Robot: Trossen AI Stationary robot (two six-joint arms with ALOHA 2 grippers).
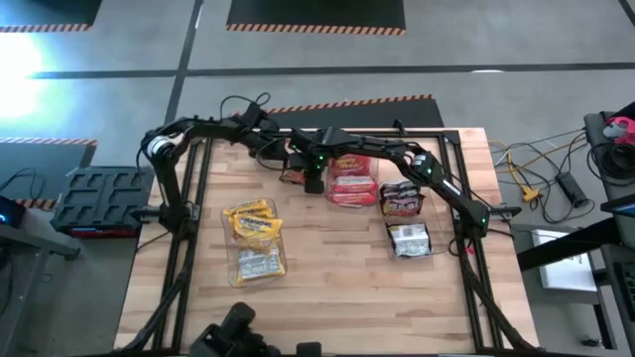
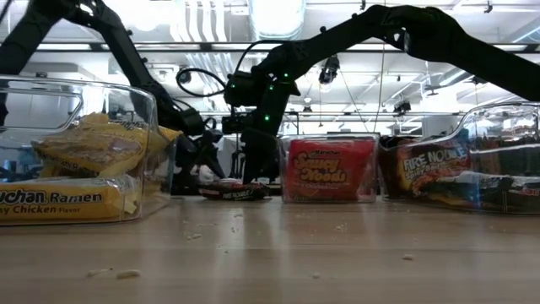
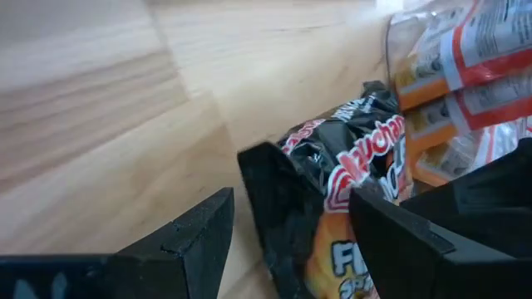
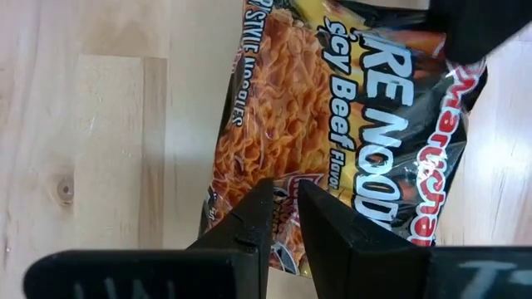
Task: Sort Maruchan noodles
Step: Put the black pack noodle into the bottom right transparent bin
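Your nearest bin (image 1: 256,266) holds yellow packets (image 1: 253,220). Farther back, a black Maruchan packet (image 4: 349,124) lies flat on the table (image 1: 337,288); your left gripper (image 3: 291,241) stands wide around one corner, your right gripper (image 4: 283,220) nearly shut on it, pinching the packet.

— Loose black packet (image 1: 294,177)?
— Lying flat at the table's far side, crinkled, flame print up.
— Others?
— Sorted in bins: yellow packets (image 1: 253,224), red packets (image 1: 352,178), black packets (image 1: 402,200)

Industrial lab — hazard-striped floor (image 1: 316,27), ceiling lights (image 2: 278,13).
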